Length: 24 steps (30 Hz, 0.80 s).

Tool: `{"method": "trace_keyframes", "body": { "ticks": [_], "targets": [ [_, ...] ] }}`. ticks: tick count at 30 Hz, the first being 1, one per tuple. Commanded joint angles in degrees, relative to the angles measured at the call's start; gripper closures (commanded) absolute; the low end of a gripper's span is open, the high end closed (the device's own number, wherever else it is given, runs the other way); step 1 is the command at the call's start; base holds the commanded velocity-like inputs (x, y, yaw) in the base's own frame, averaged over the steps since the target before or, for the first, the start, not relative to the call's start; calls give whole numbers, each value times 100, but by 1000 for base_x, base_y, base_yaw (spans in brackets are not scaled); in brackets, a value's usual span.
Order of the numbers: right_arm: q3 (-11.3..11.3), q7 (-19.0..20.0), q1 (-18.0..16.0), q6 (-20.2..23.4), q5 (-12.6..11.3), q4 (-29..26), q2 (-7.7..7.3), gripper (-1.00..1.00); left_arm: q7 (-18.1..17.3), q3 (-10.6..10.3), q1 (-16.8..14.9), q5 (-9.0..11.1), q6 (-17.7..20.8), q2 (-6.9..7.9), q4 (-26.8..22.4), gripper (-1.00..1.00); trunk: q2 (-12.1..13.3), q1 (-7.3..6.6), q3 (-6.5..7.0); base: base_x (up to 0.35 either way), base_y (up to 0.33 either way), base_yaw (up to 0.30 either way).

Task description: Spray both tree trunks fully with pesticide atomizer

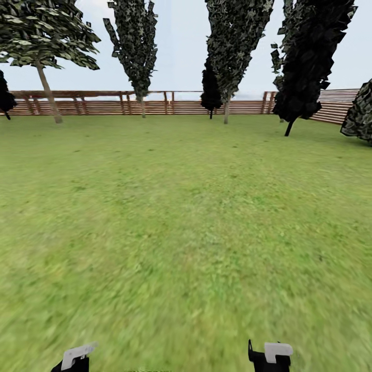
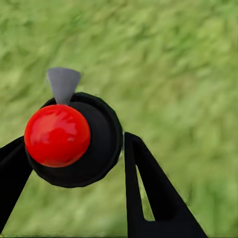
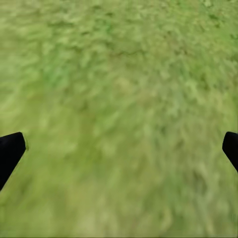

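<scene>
My left gripper (image 2: 74,166) is shut on the pesticide atomizer (image 2: 96,144), a round black body with a shiny red ball and a grey nozzle, held over grass. In the head view the left gripper (image 1: 75,360) and right gripper (image 1: 269,356) sit low at the frame's bottom edge. The right gripper (image 3: 119,148) is open over bare lawn, nothing between its fingers. Far ahead by the fence stand a tree with a bare leaning pale trunk (image 1: 49,95) at the left and two tall mottled-green trees (image 1: 135,46) (image 1: 235,41) with short grey trunks.
Green lawn (image 1: 186,222) stretches ahead to a reddish-brown slat fence (image 1: 103,106). Black cone-shaped trees stand at the back middle (image 1: 211,90) and right (image 1: 310,62), and a dark bush (image 1: 360,116) sits at the right edge.
</scene>
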Motion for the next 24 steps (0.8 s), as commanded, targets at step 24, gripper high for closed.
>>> {"method": "trace_keyframes", "body": {
  "ticks": [24],
  "targets": [
    [49, -45, -1, -3, 1, 1, -1, -100, 20, -47, -4, 29, -4, -10, 1, 100, -2, -1, -5, 0, 58, 286]
  ]
}}
